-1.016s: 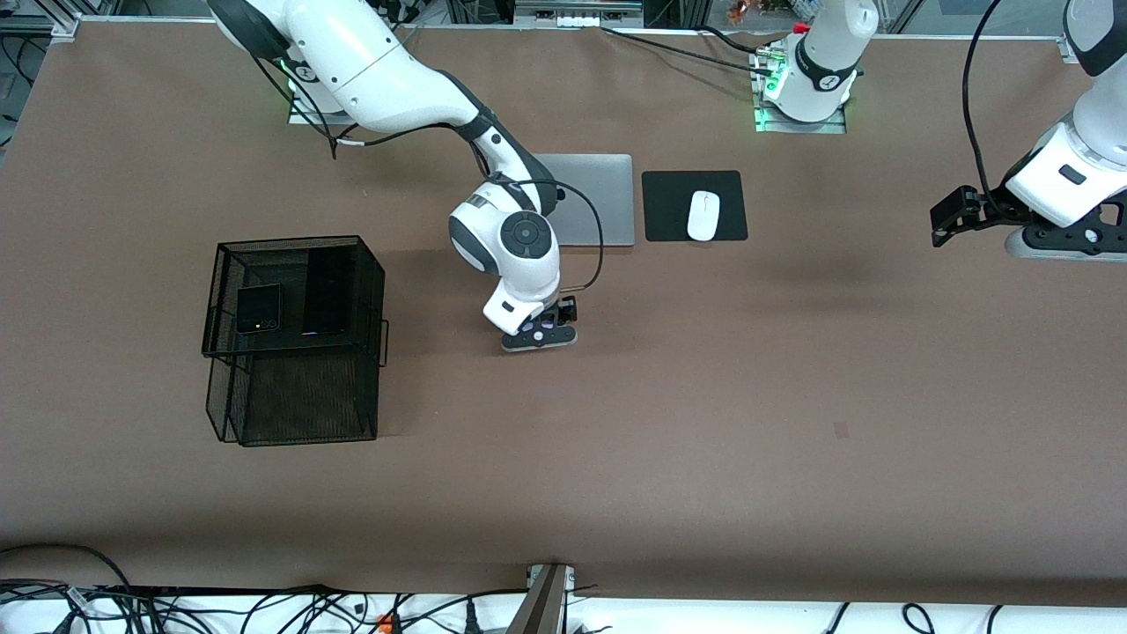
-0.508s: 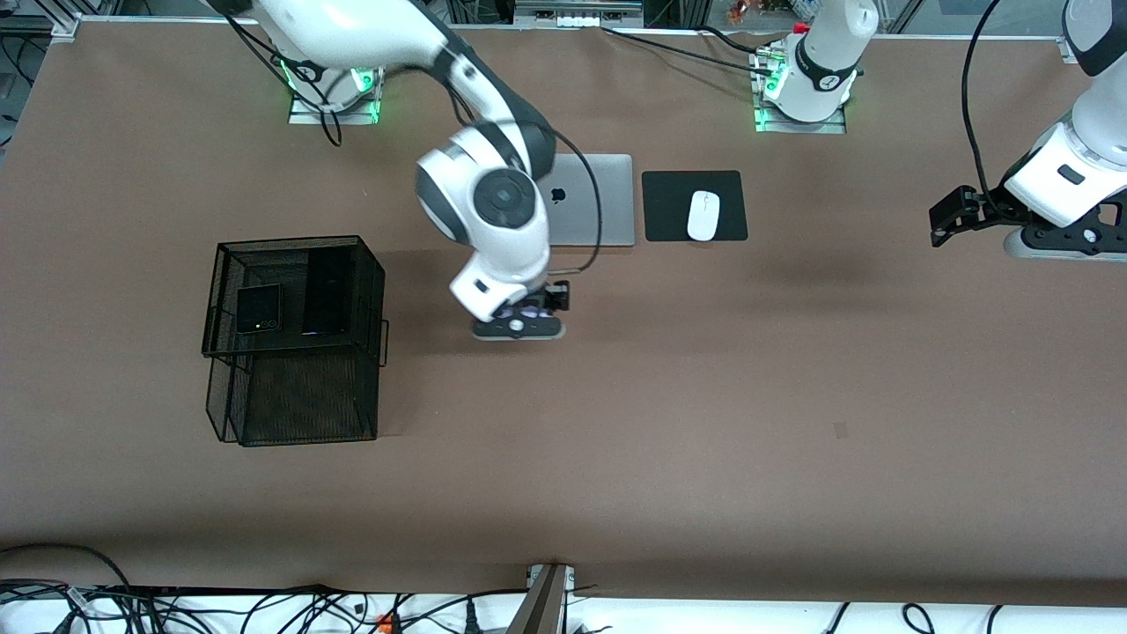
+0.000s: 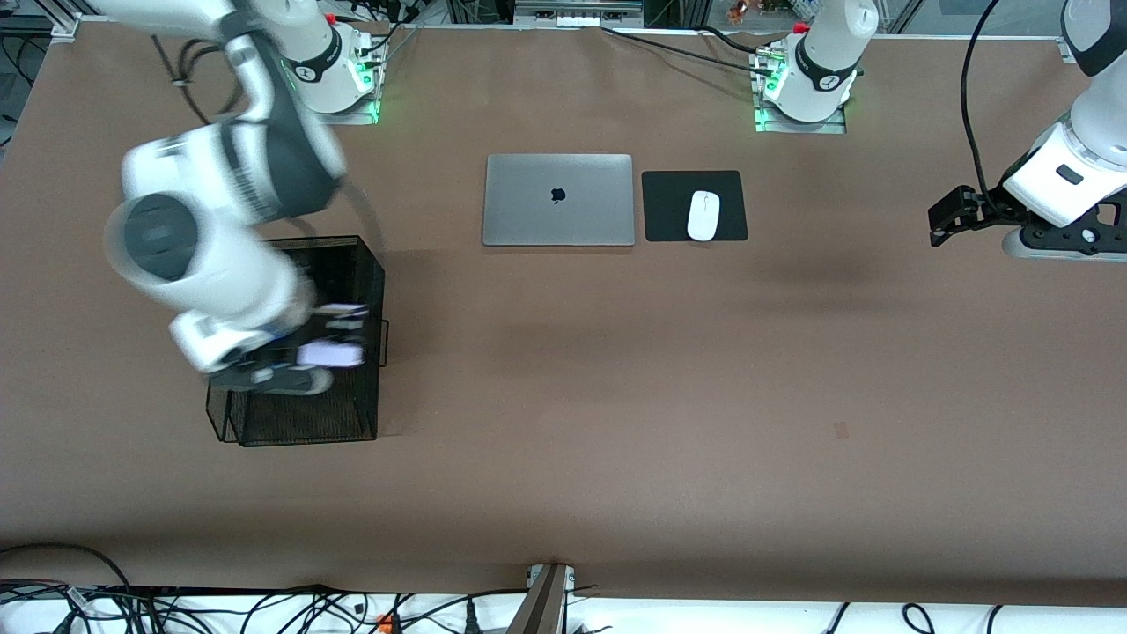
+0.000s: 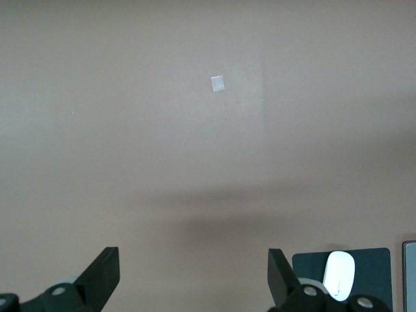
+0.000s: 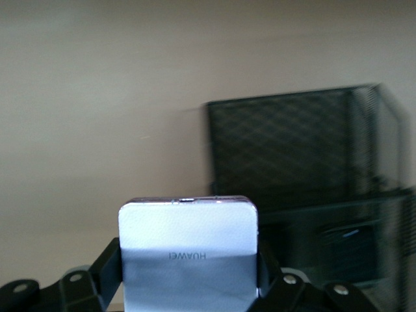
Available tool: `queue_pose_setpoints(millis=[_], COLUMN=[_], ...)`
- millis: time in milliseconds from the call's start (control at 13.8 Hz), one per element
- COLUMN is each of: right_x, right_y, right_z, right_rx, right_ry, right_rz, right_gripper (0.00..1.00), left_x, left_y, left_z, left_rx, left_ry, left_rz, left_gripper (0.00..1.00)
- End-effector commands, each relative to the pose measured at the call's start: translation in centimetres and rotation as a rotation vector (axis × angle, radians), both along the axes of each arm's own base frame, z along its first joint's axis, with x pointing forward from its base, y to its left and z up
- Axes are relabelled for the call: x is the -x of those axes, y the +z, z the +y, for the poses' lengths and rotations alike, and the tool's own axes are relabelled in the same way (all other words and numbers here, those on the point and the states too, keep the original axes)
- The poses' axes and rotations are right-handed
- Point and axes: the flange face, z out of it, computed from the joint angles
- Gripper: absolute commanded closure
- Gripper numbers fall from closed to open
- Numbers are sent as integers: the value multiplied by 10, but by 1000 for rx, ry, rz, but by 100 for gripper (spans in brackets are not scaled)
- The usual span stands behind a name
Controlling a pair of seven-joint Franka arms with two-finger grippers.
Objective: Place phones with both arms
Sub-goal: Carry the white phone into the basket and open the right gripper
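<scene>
**Over the mesh basket: lavender-white phone in the right tool**

Over the black mesh basket [image 3: 295,339], at the right arm's end of the worktop [image 3: 616,423], hung the right tool [image 3: 304,357], its fingers clamped on the pale lavender-white phone [image 3: 330,354].

- Phone, right wrist view [image 5: 188,250]: squarish, gripped by its two side edges, flat face toward the camera, one short edge pointing out from the tool; lettering "HUAWEI" appeared inverted. Long axis hard to judge from the front, where the item was blurred.
- Basket, right wrist view [image 5: 305,195]: just beside the held phone; contents not legible.
- Left tool [image 3: 955,216]: waiting, raised over the left arm's end of the worktop, fingers [image 4: 104,273] spread apart, gripping nothing.
- Silver laptop [image 3: 558,200]: closed, mid-worktop.
- White mouse [image 3: 703,215]: on a black pad [image 3: 669,207], beside the laptop.
</scene>
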Motion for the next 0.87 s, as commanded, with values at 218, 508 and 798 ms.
queue_pose_setpoints(millis=[218,508,798], right_x=[-41,-52,-46], right_y=[-88,-148,-196], right_z=[-111,-112,-106], right_rx=[-54,-56,-67], right_ry=[0,-18,-29], right_rz=[16,14,28], right_gripper=[81,81,71], left_x=[-1,-1,-1], left_y=[4,4,4], left_z=[-4,-4,-6], left_rx=[21,21,21], left_ry=[1,0,-2], left_rz=[0,0,0], left_gripper=[0,0,0])
